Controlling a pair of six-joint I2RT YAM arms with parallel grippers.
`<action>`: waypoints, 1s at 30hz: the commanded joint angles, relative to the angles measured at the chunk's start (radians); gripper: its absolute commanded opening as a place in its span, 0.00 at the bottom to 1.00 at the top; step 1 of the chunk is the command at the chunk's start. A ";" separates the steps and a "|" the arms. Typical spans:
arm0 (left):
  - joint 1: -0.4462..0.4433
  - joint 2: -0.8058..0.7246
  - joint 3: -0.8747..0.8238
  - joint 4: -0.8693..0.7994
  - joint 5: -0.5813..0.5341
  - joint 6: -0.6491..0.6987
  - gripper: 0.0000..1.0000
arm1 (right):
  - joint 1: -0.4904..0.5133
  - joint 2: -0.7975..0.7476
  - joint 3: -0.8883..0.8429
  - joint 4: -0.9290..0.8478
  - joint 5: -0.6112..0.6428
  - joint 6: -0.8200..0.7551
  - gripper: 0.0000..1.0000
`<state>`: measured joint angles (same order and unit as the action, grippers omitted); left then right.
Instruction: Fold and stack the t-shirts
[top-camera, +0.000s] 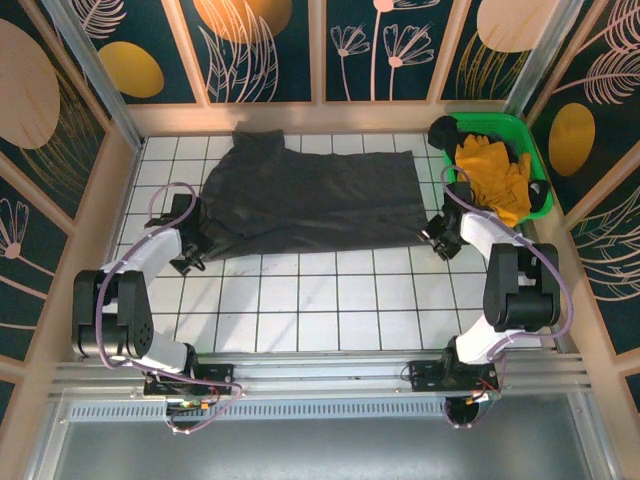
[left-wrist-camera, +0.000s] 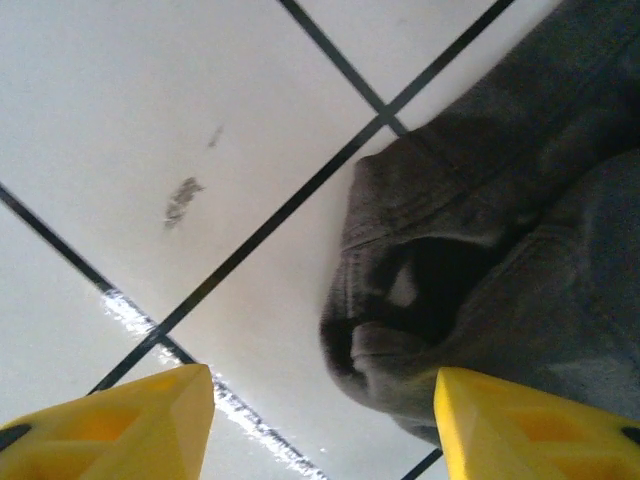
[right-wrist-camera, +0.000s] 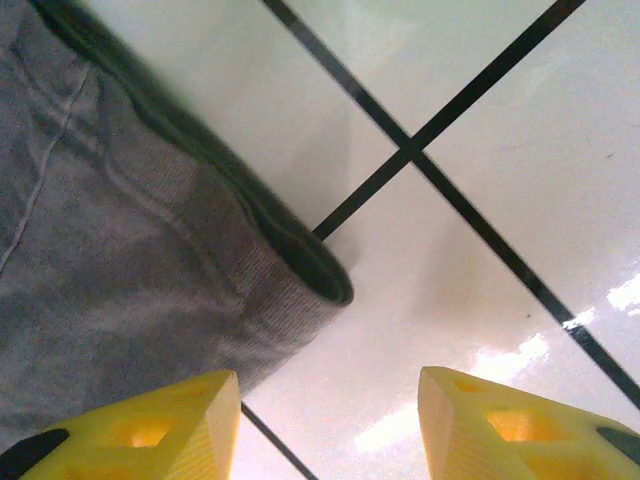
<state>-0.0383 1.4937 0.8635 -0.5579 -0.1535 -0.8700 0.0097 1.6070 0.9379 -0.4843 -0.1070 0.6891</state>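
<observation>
White tiles with dark seams cover the table (top-camera: 330, 300), boxed in by walls (top-camera: 270, 50) painted with pale leaves and gold discs. A dark charcoal t-shirt (top-camera: 320, 195) lies spread across the table's far middle, rumpled at its left end. The left claw (top-camera: 190, 258) sits low at the shirt's near-left edge. Its wrist view shows the yellow tips apart with bare tile between them (left-wrist-camera: 325, 400) and a bunched fold of the cloth (left-wrist-camera: 520, 250) just beside one tip. The right claw (top-camera: 437, 240) is at the near-right corner, tips likewise apart (right-wrist-camera: 330, 400), beside the hem (right-wrist-camera: 120, 250). A green bin (top-camera: 535, 160) at far right holds yellow cloth (top-camera: 495, 175).
</observation>
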 joint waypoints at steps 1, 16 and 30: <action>0.006 0.030 -0.016 0.056 0.018 0.002 0.56 | -0.007 0.012 -0.010 0.052 -0.009 0.018 0.51; 0.031 0.154 0.050 0.084 -0.086 0.081 0.37 | 0.029 0.179 0.088 0.062 0.025 0.030 0.26; 0.038 0.088 0.041 0.023 -0.159 0.107 0.00 | 0.037 0.115 0.072 -0.092 0.118 0.045 0.00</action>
<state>-0.0113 1.6348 0.9195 -0.4797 -0.2508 -0.7662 0.0486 1.7615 1.0397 -0.4664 -0.0639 0.7231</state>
